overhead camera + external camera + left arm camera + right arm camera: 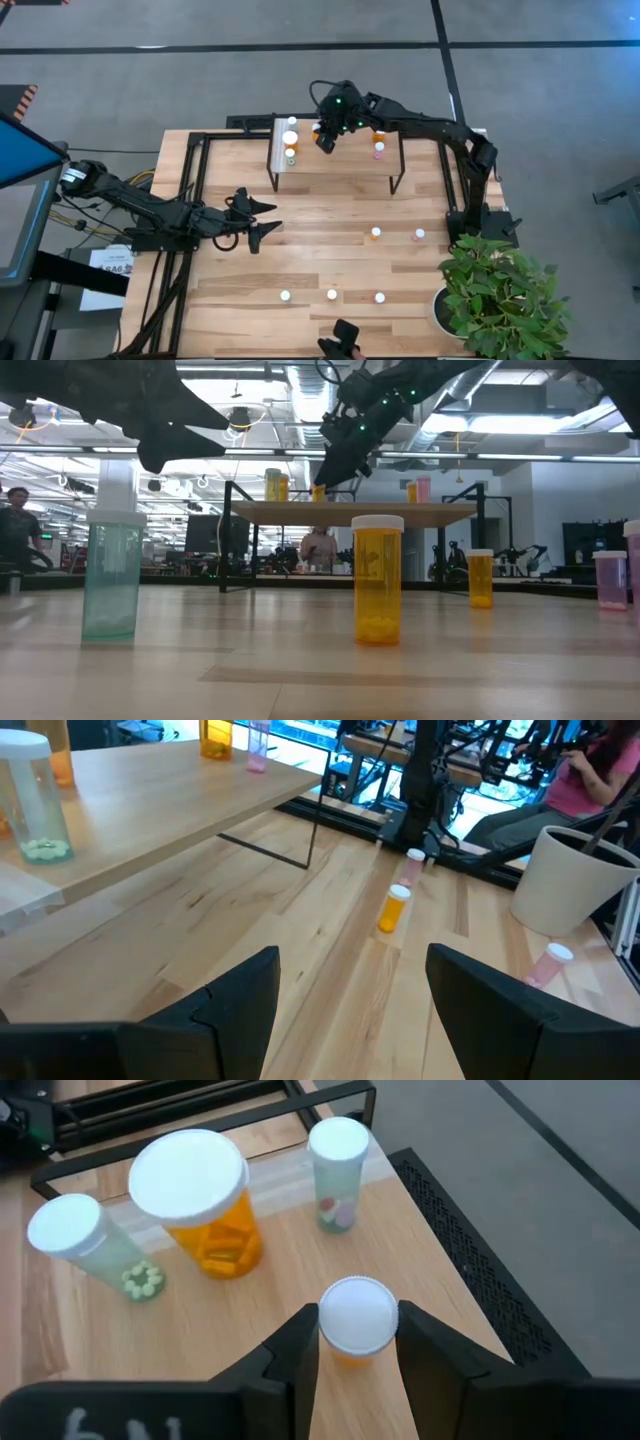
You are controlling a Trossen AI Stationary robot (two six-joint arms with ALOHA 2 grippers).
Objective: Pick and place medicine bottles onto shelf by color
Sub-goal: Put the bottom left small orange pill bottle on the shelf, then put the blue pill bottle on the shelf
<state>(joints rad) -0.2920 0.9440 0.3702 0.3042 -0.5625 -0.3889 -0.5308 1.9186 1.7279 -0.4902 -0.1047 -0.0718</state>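
Right gripper [357, 1342] hugs a small orange bottle [357, 1318] on the shelf [440, 1270], barely loosened; lifting crooked could tip it into the big orange bottle [200, 1205].

orange bottle [357, 1323] body mostly hidden under its cap; plant [505, 295] cut off by edge

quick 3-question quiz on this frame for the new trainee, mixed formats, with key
1. True or false: the right end effector is over the shelf, its fingers either side of a small white-capped orange bottle.
2. Multiple choice: where is the left end effector? A) over the shelf B) above the tabletop on the left, holding nothing C) gripping the potted plant
3. Fill in: the large wide-capped bottle on the shelf, between two green ones, is ____ in colour.

Key: 1 true; 2 B; 3 orange
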